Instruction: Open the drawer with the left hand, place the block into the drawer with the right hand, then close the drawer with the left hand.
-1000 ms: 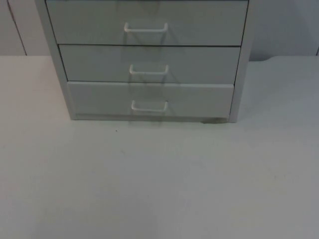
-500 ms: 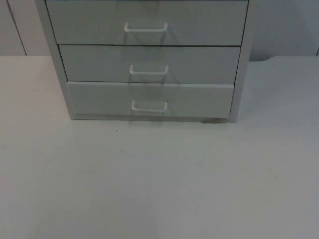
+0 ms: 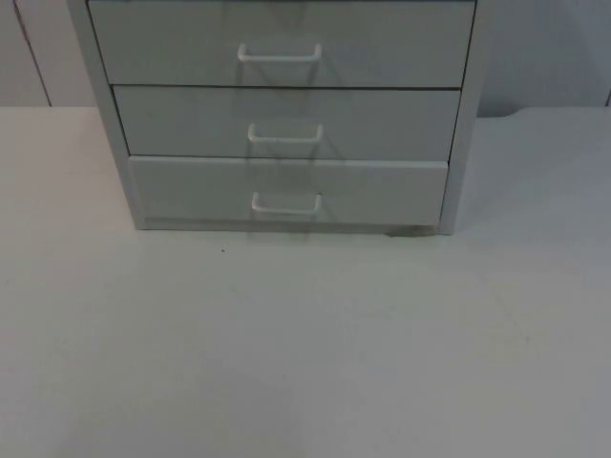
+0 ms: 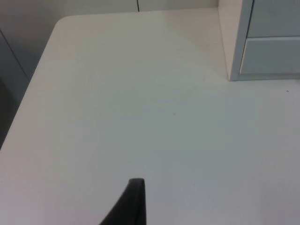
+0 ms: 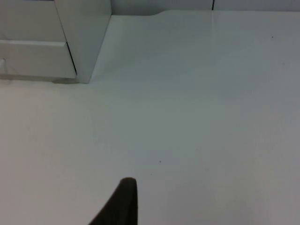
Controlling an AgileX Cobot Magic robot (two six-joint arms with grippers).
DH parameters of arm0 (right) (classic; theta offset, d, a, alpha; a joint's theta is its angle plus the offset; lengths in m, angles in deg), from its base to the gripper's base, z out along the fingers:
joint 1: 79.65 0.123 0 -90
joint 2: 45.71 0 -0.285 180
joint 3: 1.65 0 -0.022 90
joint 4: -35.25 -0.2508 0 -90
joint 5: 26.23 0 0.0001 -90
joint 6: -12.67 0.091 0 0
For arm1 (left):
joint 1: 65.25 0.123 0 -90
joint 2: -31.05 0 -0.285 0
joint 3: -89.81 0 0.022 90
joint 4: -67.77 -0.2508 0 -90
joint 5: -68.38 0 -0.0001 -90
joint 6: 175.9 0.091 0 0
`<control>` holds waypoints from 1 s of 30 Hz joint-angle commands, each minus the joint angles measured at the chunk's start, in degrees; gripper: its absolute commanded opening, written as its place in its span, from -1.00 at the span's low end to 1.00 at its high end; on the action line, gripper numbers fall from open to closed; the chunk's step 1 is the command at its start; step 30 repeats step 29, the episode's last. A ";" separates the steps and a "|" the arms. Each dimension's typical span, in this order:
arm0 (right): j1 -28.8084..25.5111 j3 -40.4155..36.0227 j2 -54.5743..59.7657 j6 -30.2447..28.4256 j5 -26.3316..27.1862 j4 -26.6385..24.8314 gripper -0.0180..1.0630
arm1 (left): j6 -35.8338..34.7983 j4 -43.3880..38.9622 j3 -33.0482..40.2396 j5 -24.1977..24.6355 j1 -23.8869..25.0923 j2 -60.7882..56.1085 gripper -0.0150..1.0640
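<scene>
On white table [image 3: 305,343], drawer unit [image 3: 286,114] w/ grey wall behind; claw states can't tell.

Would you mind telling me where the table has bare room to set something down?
The white table lies bare in front of the drawer cabinet, and on both sides of it, up to the grey wall. Only the cabinet, its three drawers shut, takes up room.
</scene>
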 commanded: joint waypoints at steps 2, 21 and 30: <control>-0.04 -0.14 -0.22 0.00 0.79 -0.03 0.98 | -0.50 -0.01 0.25 -0.26 -0.34 -0.22 0.97; -0.20 -0.14 -0.22 0.46 0.79 -0.05 0.98 | -0.50 -0.09 0.25 -0.26 -0.07 -0.22 0.97; -0.37 -0.14 -0.22 0.46 0.79 -0.05 0.98 | -0.50 -1.95 0.25 -0.26 0.06 -0.22 0.97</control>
